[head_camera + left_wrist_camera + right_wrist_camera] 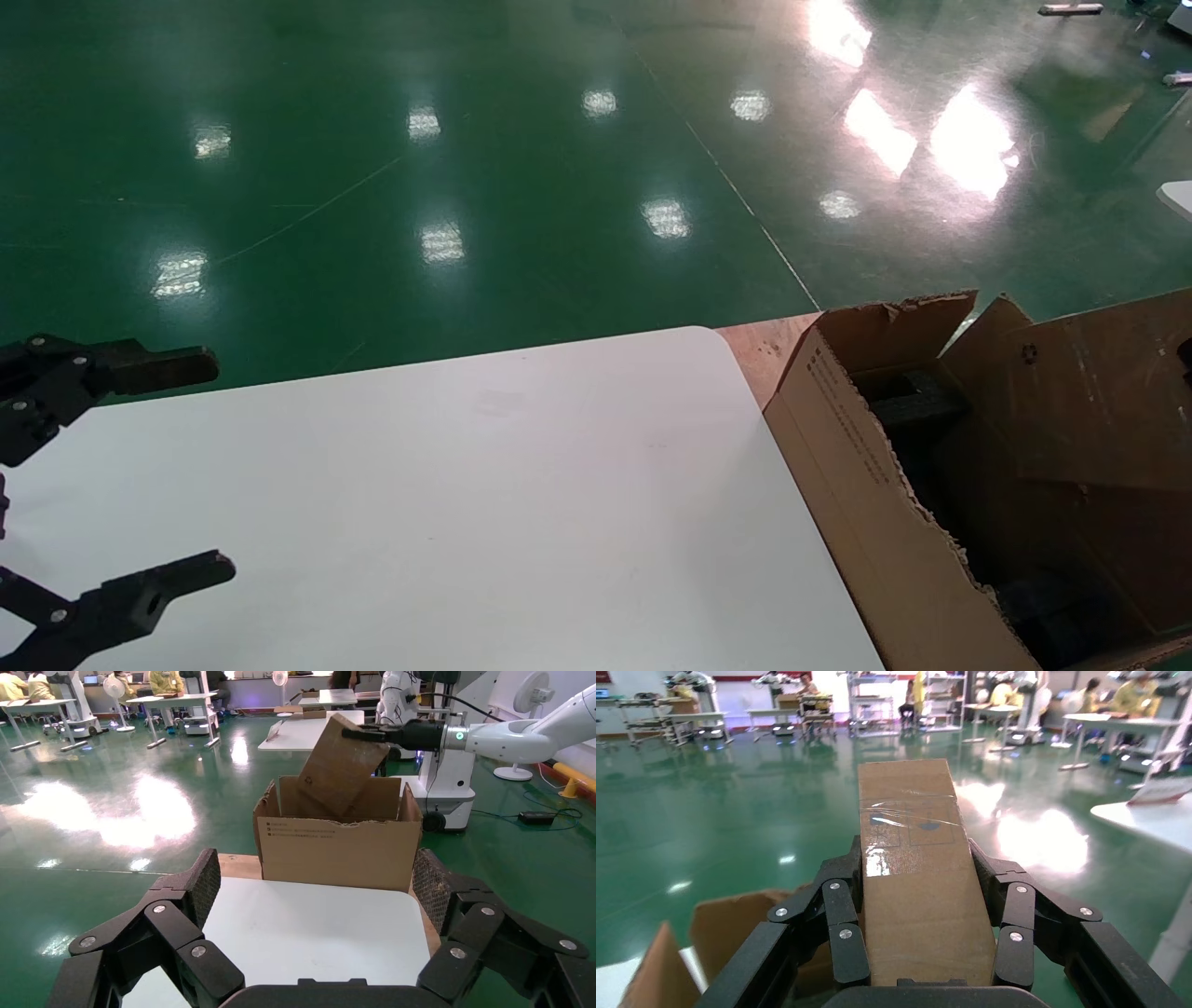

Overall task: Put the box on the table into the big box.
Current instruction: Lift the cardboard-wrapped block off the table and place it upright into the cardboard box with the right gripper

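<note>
- The table [447, 503] lies under and ahead of the left gripper [140, 475], a bare white top with nothing standing on it that the pictures show.
- The big box [866, 485] stands just past the table's far end from the left gripper, its torn flaps up and black foam [917, 401] showing inside.
- The box [919, 874] is off the table. It sits clamped between the two fingers [838, 917] of the right gripper [921, 903], one finger on each long side, its taped seam facing the wrist camera.
- In the left wrist view, the box [341, 766] hangs tilted above the big box's open top, its lower corner dipping toward or just inside the rim; how deep it goes I cannot tell.
- The left gripper hovers well above the table's near end, its fingers spread wide apart and holding nothing.
- Judgement on progress: the pick-up and the carry look done. What is left is to lower the box past the ragged flaps, settle it among the foam, and let go. The tilt may catch a flap edge on the way down.
</note>
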Robot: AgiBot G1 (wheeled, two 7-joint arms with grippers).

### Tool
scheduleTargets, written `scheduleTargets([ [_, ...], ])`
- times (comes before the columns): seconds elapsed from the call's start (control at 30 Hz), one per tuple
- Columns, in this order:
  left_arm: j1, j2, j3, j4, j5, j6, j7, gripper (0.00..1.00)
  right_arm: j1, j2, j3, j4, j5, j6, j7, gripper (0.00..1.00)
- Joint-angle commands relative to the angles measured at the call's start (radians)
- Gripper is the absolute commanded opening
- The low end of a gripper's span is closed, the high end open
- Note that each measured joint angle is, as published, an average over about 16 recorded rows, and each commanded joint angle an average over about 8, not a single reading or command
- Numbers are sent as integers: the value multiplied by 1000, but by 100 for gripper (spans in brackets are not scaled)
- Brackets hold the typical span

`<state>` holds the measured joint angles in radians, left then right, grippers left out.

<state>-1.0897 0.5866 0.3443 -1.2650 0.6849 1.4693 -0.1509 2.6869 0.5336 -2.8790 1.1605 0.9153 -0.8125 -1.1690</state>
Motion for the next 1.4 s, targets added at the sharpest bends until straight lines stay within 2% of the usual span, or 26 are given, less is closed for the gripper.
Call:
scheduleTargets([
  [0.03,0,0,0,0,0,0,0,100,15,12,-2,-8,-38,7,33,0],
  [0.23,0,0,0,0,0,0,0,100,59,44,7,-31,-146,27,109,0],
  [0.43,0,0,0,0,0,0,0,100,81,50,19,-89,-223,16,180,0],
  [0.8,0,0,0,0,0,0,0,100,74,40,25,-194,-351,-46,332,0],
  [1.4,0,0,1,0,0,0,0,100,128,10,41,-382,-513,-150,462,0],
])
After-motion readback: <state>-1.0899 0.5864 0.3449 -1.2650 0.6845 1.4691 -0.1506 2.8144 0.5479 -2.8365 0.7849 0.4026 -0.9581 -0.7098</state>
